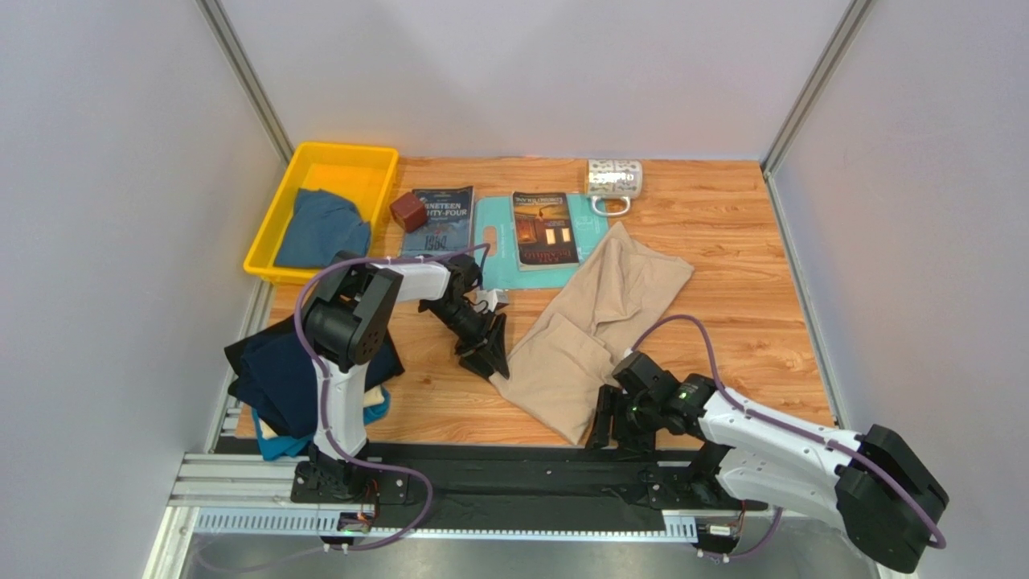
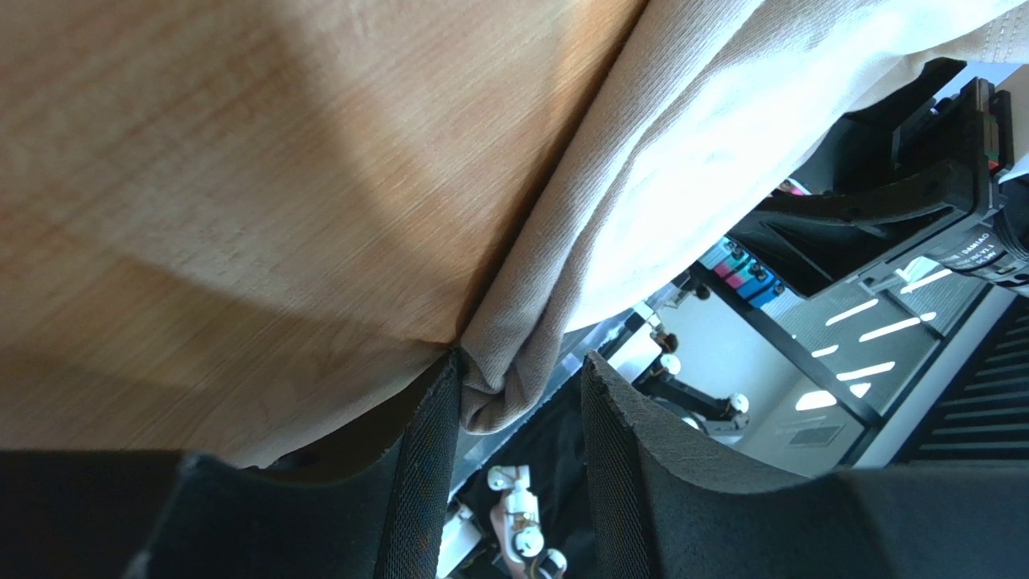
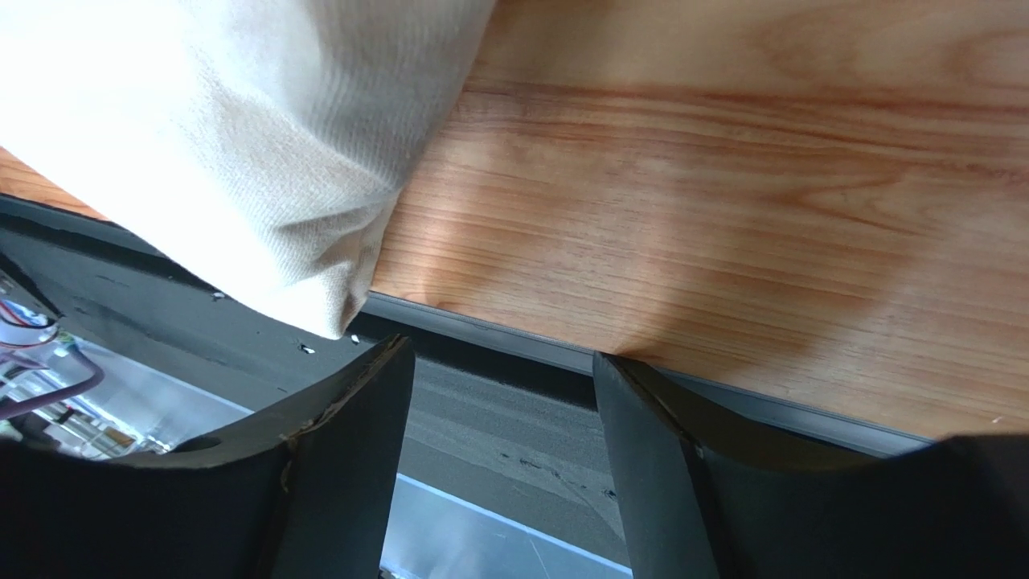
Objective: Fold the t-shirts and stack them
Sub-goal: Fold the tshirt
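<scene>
The beige t-shirt (image 1: 598,320) lies crumpled and partly folded in the middle of the wooden table. My left gripper (image 1: 489,356) is at its left edge. In the left wrist view the gripper (image 2: 522,362) is open, and a corner of the beige cloth (image 2: 513,386) hangs between the fingers against one pad. My right gripper (image 1: 604,422) is open and empty at the shirt's near corner (image 3: 326,302), over the table's front edge. A navy t-shirt (image 1: 284,374) lies at the left on a teal one (image 1: 278,444). A dusty blue shirt (image 1: 320,227) sits in the bin.
A yellow bin (image 1: 272,229) stands at the back left. Two books (image 1: 546,227), a light-teal board (image 1: 493,235), a brown cube (image 1: 410,212) and a white patterned mug (image 1: 614,181) line the back. A black rail (image 1: 507,465) runs along the near edge.
</scene>
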